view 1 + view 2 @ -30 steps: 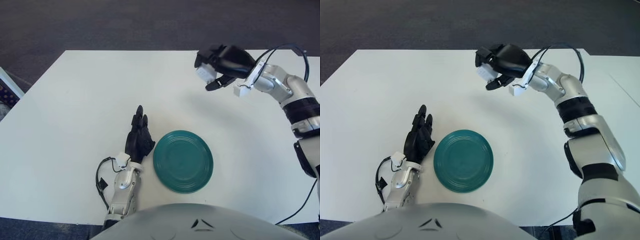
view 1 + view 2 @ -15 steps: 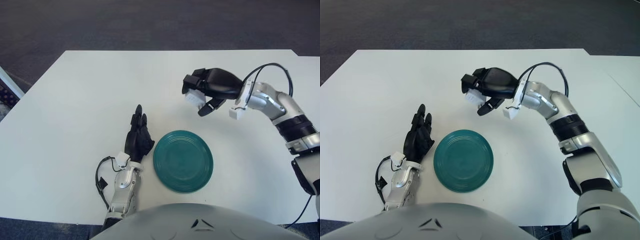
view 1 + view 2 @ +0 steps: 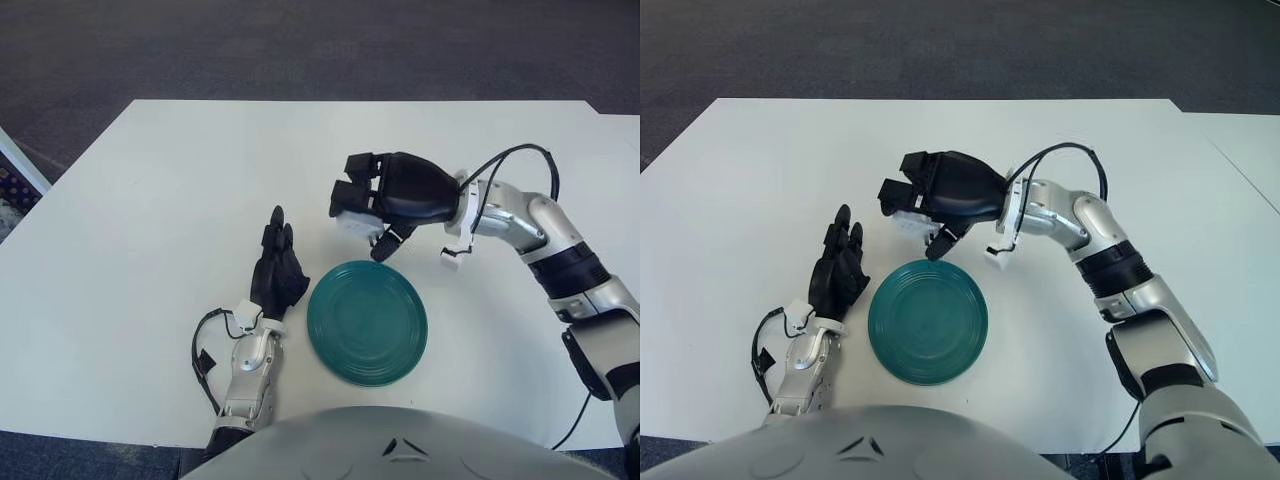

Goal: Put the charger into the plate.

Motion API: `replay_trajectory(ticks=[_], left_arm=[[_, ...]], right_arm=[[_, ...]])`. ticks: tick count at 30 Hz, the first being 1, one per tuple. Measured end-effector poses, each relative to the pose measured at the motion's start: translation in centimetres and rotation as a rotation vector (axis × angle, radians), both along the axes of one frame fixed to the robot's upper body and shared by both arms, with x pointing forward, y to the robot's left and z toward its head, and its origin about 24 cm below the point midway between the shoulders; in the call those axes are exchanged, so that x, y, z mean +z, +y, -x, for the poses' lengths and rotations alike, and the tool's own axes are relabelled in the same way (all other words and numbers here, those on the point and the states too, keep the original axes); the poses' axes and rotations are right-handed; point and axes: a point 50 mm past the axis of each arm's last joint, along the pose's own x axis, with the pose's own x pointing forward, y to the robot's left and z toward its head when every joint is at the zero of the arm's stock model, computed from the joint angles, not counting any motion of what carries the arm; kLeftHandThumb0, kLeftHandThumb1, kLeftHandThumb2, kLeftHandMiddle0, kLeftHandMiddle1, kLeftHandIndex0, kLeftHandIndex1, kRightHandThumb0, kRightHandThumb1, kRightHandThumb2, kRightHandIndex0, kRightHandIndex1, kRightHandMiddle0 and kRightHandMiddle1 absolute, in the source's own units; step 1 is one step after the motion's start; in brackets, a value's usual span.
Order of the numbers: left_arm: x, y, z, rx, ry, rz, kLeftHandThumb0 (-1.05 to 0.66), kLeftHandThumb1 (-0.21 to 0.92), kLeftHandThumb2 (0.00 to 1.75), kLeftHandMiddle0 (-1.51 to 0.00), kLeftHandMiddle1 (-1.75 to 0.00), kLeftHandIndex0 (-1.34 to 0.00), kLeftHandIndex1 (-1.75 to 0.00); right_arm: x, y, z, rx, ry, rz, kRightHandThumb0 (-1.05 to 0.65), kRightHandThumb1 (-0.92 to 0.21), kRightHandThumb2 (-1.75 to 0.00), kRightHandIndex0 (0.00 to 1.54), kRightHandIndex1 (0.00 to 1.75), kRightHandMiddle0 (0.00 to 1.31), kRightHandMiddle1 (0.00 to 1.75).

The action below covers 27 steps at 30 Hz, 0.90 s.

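A round teal plate (image 3: 367, 321) lies on the white table (image 3: 150, 200) near the front edge. My right hand (image 3: 385, 200) hovers just beyond the plate's far rim, its black fingers curled around a small white charger (image 3: 355, 222) that shows under the fingertips. In the right eye view the same hand (image 3: 940, 197) holds the charger (image 3: 908, 222) above and slightly left of the plate (image 3: 928, 321). My left hand (image 3: 277, 270) shows flat with fingers straight, just left of the plate, holding nothing.
A loose black cable (image 3: 203, 352) loops by my left wrist. Dark carpet lies beyond the table's far edge. Something patterned shows at the far left edge (image 3: 12, 180) of the left eye view.
My right hand has carried the charger from the far right of the table leftward and nearer, down to the plate's far rim. The left hand and plate have not moved.
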Motion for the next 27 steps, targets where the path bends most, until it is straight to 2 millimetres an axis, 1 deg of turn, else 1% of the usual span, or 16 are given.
replay_trajectory(ticks=[7, 10, 13, 18, 22, 27], left_arm=[[0.1, -0.2, 0.1, -0.026, -0.017, 0.042, -1.03, 0.92, 0.83, -0.11, -0.02, -0.01, -0.11], [0.3, -0.4, 0.2, -0.045, -0.032, 0.046, -1.01, 0.92, 0.83, -0.12, -0.02, 0.00, -0.11], [0.4, -0.6, 0.5, -0.057, -0.039, 0.043, -1.00, 0.92, 0.85, -0.11, -0.01, 0.00, -0.09], [0.6, -0.7, 0.6, -0.060, -0.077, 0.014, -1.00, 0.92, 0.87, -0.08, 0.00, 0.00, -0.06], [0.6, -0.8, 0.6, -0.057, -0.069, -0.022, -1.02, 0.92, 0.91, -0.02, 0.00, 0.00, -0.05], [0.6, -0.8, 0.5, -0.045, -0.057, -0.035, -1.02, 0.92, 0.92, 0.00, 0.00, 0.00, -0.04]], right_arm=[[-0.9, -0.1, 0.5, -0.008, 0.028, 0.033, -0.45, -0.92, -0.61, 1.09, 1.75, 0.84, 1.75], [-1.2, -0.1, 0.7, -0.010, 0.040, 0.046, -0.45, -0.92, -0.61, 1.10, 1.75, 0.85, 1.75], [-1.8, 0.0, 1.2, -0.003, 0.058, 0.058, -0.44, -0.92, -0.61, 1.06, 1.75, 0.82, 1.75], [-3.5, 0.0, 2.3, 0.012, 0.121, 0.093, -0.43, -0.92, -0.62, 1.01, 1.75, 0.79, 1.75], [-5.4, -0.2, 3.5, 0.039, 0.193, 0.135, -0.43, -0.92, -0.62, 0.99, 1.75, 0.78, 1.75], [-7.6, -0.4, 4.3, 0.077, 0.250, 0.251, -0.45, -0.91, -0.62, 1.00, 1.75, 0.76, 1.75]])
